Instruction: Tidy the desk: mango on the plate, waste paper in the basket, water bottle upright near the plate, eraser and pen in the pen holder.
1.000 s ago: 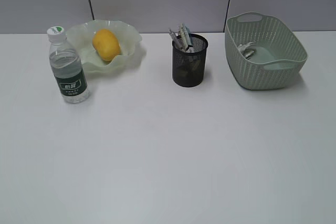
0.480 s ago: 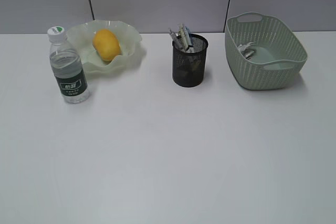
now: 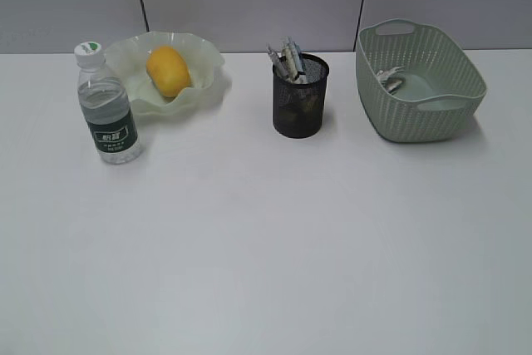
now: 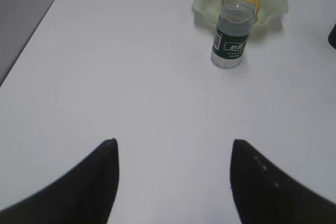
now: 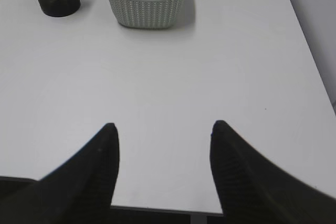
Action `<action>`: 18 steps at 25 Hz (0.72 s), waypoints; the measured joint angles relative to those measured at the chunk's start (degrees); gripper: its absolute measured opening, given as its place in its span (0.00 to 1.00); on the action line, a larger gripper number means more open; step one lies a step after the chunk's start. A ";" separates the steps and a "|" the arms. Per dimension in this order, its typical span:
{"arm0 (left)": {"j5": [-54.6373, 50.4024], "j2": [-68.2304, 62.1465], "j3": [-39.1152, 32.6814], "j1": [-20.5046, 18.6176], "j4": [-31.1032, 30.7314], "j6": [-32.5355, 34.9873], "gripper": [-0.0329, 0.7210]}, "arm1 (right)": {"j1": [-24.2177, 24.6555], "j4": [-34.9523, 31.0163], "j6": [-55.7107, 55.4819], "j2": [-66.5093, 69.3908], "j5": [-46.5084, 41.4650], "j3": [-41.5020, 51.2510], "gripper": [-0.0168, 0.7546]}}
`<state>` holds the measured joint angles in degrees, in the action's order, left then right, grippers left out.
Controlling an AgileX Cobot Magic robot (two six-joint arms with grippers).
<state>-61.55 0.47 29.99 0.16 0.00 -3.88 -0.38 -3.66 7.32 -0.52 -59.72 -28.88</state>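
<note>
Each hand is seen only as two black fingers, broad at the base and tapered to blunt tips. On the left hand (image 4: 173, 142) small dimples are visible (right finger); the right hand (image 5: 164, 127) is faintly textured.

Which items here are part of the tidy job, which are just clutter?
Job items:
yellow-orange oval mango
ruffled pale green plate
clear plastic water bottle with dark green label
black wire-mesh pen holder
pens sticking out of it
sage-green woven-pattern basket
crumpled white waste paper inside it

Clutter:
nothing visible; eraser not discernible
</note>
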 joint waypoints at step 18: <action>0.34 0.00 -0.06 0.43 0.00 0.09 0.58 | 0.00 0.00 0.00 0.00 0.00 0.00 0.60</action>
<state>-61.21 0.47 29.93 0.59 0.00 -3.79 -0.38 -3.66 7.32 -0.52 -59.72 -28.88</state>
